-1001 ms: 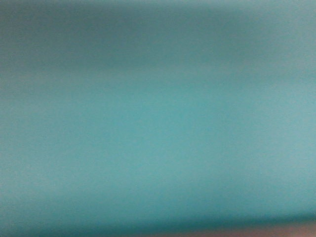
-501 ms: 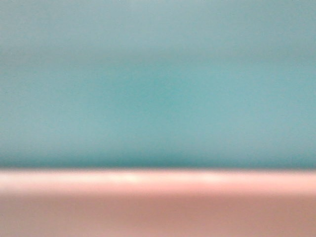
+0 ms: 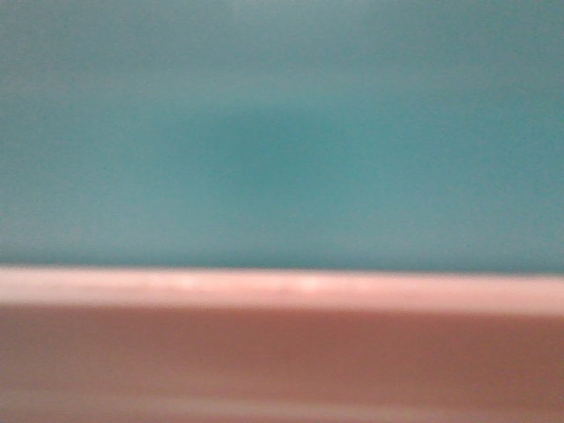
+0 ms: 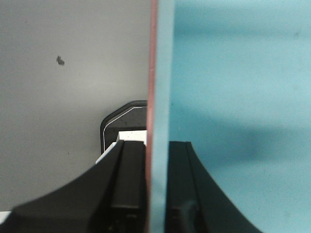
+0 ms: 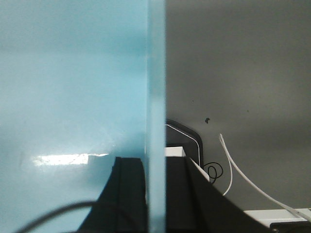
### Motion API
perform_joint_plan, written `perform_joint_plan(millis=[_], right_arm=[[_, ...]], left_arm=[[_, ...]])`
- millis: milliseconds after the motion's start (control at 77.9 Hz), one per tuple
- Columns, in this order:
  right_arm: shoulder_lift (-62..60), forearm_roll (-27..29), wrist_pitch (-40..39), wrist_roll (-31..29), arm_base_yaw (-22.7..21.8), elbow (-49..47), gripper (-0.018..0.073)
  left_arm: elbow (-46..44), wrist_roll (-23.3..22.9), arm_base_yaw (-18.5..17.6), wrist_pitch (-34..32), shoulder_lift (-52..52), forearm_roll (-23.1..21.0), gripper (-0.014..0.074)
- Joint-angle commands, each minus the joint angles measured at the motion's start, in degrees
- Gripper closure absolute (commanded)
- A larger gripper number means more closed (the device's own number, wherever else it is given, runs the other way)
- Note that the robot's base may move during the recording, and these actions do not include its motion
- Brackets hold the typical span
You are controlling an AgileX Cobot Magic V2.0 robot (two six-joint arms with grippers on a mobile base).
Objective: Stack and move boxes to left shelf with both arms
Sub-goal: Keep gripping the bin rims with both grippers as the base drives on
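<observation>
Two tubs: one blue tub [image 3: 282,132] sat in one pink tub [image 3: 282,352]. The left gripper [image 4: 156,150] had its jaws pinching both walls together; the right gripper [image 5: 156,162] had its jaws clamped on the blue wall.

Even indoor light; front view lost to blur, wrist views clearer.

Front-facing: nothing in focus, too close. The aqua box [image 3: 282,132] is a flat field, darker at centre, and the pink box [image 3: 282,352] below it has faint pale glints along its rim. Left wrist: my left tool [image 4: 156,145] reads near-black with soft edges. A broad, soft shadow band crosses the aqua wall. The grey surface [image 4: 73,97] behind is brightest mid-frame and dims toward the corners. Right wrist: my right tool [image 5: 155,162] is equally dark. A white glare streak sits on the aqua at left, and the grey is dimmer here, slightly grainy.
</observation>
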Motion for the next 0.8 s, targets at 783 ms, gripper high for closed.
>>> perform_joint_plan(millis=[783], right_arm=[[-1.5,-2.7,2.8,0.0,-0.1,-1.9,0.0503]], left_arm=[[-2.0,-0.1,-0.4,1.9,-1.9,2.9,0.0589]])
